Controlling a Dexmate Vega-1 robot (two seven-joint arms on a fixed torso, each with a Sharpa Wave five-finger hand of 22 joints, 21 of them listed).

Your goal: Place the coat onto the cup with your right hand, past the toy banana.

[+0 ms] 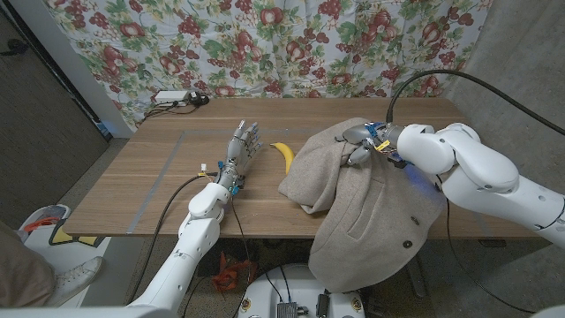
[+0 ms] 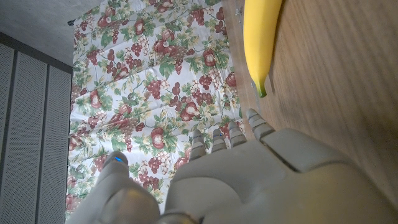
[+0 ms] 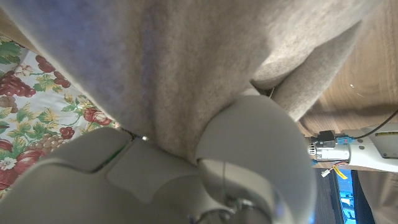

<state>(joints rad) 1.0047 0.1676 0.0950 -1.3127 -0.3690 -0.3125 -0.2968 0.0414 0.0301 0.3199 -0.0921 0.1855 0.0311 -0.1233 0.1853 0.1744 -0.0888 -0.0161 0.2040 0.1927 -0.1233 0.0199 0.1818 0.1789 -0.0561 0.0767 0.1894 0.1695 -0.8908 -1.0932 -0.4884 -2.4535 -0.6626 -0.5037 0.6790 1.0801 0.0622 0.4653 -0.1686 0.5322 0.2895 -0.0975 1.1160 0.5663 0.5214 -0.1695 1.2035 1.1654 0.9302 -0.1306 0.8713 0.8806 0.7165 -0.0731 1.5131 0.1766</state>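
The right hand has its fingers clamped into the beige coat, which drapes from them over the table edge and seemingly hides the cup, while the toy banana lies just beyond the empty left hand's outstretched fingertips.

Your right hand half buried in coat folds at centre right, cup not discernible under the fabric, banana cut off at top edge of left wrist view, coat close-up blurred in right wrist view.
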